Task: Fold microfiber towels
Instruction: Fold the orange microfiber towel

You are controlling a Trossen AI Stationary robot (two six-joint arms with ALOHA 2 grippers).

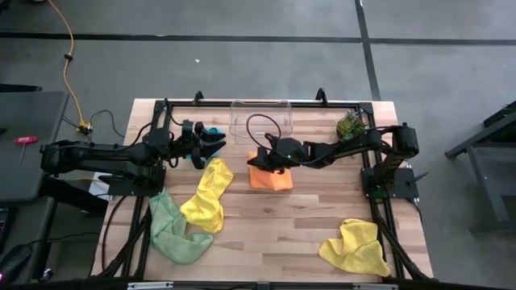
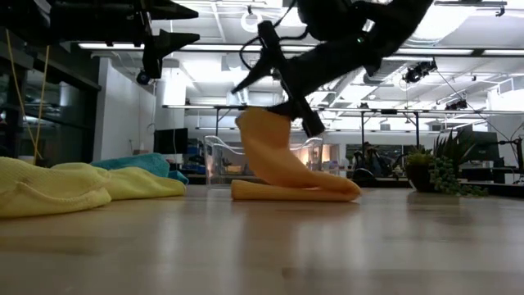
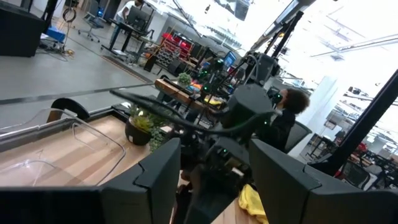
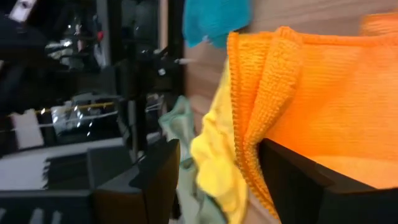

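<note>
The orange towel (image 1: 271, 178) lies mid-table with one folded end (image 2: 264, 139) standing up. My right gripper (image 4: 217, 180) is open around that raised end, slanting down from the table's right. A teal towel (image 1: 214, 131) lies at the far left, below my open left gripper (image 1: 211, 147), which holds nothing. One yellow towel (image 1: 210, 195) rests flat beside a green towel (image 1: 172, 229). Another yellow towel (image 1: 355, 248) lies at the near right. My right gripper is open, and the orange towel's raised folded edge (image 4: 261, 106) stands between its fingers. The fold seems to lean on one finger (image 4: 298, 180), with several layers showing at the edge. The towel's remaining part (image 2: 303, 192) lies on the table.
A clear plastic bin (image 1: 260, 118) stands at the far edge, just behind the orange towel. A small potted plant (image 1: 349, 125) sits at the far right. Bare wood (image 1: 282, 234) lies between the towels toward the near edge.
</note>
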